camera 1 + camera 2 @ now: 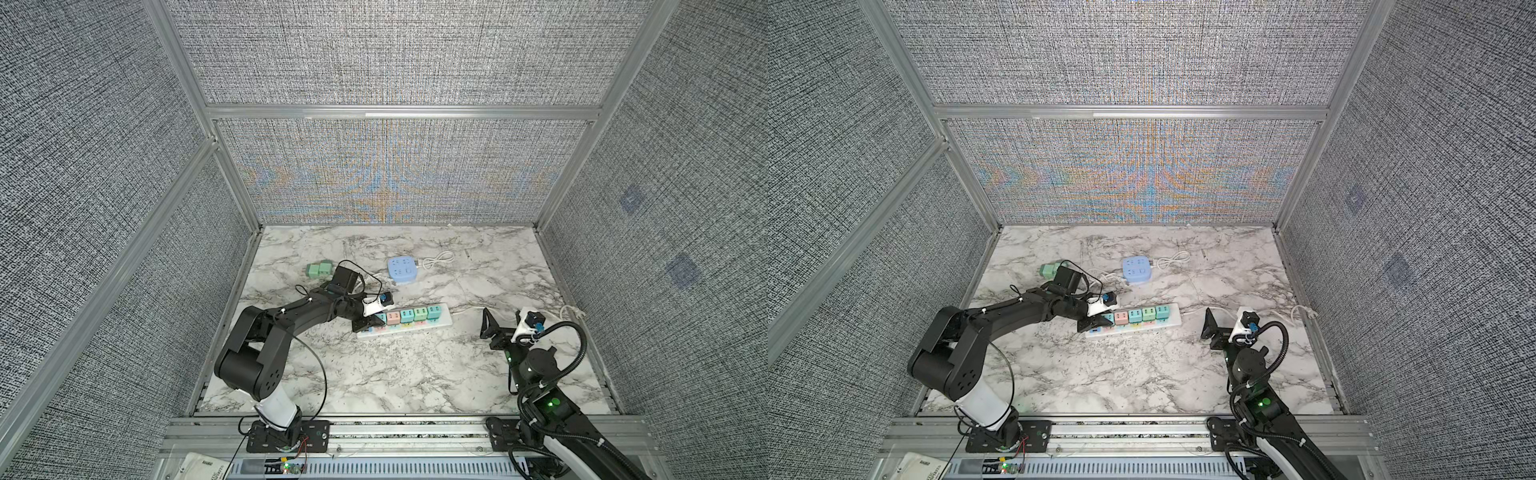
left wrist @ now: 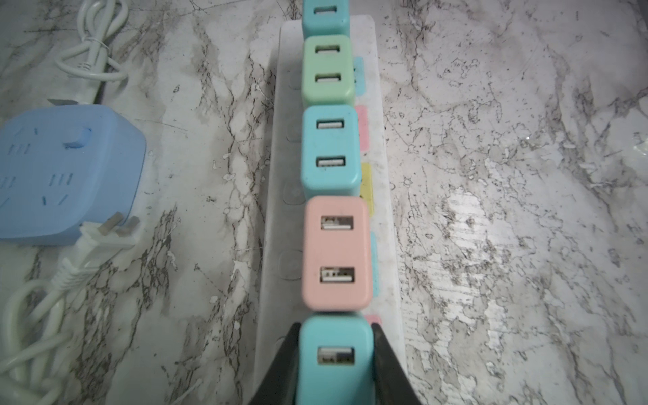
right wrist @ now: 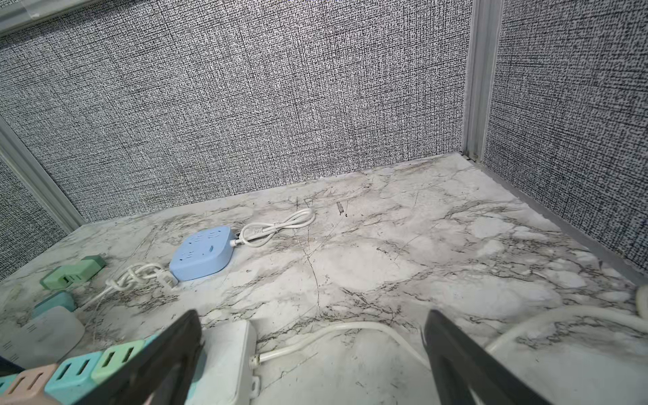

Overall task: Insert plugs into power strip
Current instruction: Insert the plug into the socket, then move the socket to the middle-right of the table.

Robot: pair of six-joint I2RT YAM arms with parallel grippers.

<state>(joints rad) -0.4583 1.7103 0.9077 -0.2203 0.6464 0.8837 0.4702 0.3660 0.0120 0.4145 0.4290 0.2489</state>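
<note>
Gripping the teal plug [image 2: 333,361] by its sides with the closed left hand [image 2: 336,328], lined up to press straight into the power strip [image 2: 385,217], tight against the pink plug [image 2: 336,252]. Holding the right hand [image 3: 312,315] wide open and empty by the cord [image 3: 350,328], probably ready to brace. Counting five plugs in the row: three teal, one green, one pink. Also spotting at least two green spares [image 1: 319,270] loose on the counter [image 1: 415,374].
</note>
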